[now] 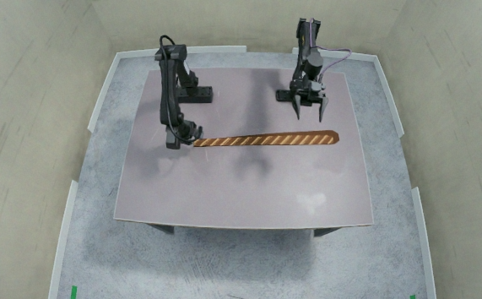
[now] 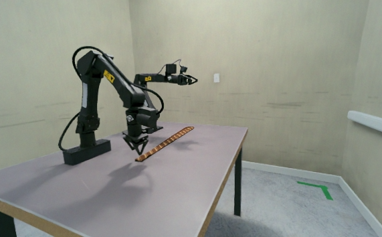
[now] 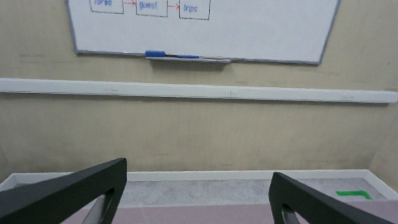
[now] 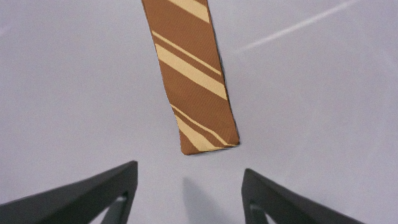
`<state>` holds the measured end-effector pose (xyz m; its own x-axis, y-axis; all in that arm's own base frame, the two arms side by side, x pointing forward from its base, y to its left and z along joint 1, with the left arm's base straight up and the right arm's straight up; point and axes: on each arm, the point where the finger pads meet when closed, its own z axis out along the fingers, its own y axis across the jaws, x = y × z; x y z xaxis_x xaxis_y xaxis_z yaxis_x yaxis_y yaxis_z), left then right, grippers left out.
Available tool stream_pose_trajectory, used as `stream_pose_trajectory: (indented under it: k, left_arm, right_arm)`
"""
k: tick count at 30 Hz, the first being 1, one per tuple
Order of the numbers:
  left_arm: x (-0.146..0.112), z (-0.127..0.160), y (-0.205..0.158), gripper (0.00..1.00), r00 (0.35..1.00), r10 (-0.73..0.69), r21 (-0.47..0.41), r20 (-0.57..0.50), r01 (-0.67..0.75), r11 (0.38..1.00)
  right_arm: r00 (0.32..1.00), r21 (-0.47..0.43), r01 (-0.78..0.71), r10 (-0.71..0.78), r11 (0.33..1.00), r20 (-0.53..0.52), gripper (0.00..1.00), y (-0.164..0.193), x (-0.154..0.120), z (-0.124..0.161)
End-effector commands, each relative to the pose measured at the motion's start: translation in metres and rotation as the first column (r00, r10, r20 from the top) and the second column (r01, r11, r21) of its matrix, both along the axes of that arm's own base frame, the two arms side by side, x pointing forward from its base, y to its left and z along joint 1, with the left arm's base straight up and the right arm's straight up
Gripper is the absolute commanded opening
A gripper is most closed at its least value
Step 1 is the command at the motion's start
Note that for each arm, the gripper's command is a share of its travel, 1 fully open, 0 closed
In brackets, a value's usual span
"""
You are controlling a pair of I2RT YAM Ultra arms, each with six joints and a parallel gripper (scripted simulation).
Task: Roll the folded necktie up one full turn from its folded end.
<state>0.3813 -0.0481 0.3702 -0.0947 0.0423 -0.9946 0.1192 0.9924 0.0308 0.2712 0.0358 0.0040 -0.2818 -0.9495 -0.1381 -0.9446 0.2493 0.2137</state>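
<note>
The brown necktie (image 1: 271, 139) (image 2: 168, 142) (image 4: 195, 75) with cream stripes lies flat and straight on the table, with no roll in it. Its narrower, blunt end is at the left in the top view, and its wider end is at the right. My right gripper (image 2: 140, 153) (image 4: 190, 175) is open and points down, low over the table just beyond the blunt end, with nothing between its fingers. My left gripper (image 1: 310, 120) (image 2: 195, 80) (image 3: 199, 176) is open and empty. It is held level, high above the table, on the wider end's side, pointing at the far wall.
The table (image 1: 237, 194) (image 2: 181, 187) has its front edge well away from the tie. The two arm bases (image 1: 195, 95) (image 2: 87, 152) stand along the back of the table, behind the tie. Arm shadows fall across the table and part of the tie.
</note>
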Motion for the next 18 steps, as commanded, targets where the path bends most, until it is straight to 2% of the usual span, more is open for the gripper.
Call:
stream_pose_trajectory:
  k: [1,12,14,18]
  left_arm:
    - [-0.015,-0.016,-0.015,0.75,0.998,-0.027,0.031,-0.051,0.028,0.999]
    - [-0.035,-0.079,-0.092,0.61,0.96,-0.187,0.091,-0.207,0.209,0.974]
    - [-0.035,-0.079,-0.092,0.61,0.96,-0.187,0.091,-0.207,0.209,0.974]
    - [-0.043,-0.105,-0.124,0.56,0.931,-0.246,0.106,-0.271,0.283,0.953]
  right_arm:
    - [0.994,0.065,0.097,-0.093,0.993,-0.06,0.55,0.004,0.001,0.008]
    - [0.919,0.154,0.358,-0.318,0.921,-0.234,0.52,-0.003,0.003,0.011]
    - [0.919,0.154,0.358,-0.318,0.921,-0.234,0.52,-0.003,0.003,0.011]
    - [0.871,0.174,0.451,-0.389,0.875,-0.301,0.51,-0.005,0.004,0.012]
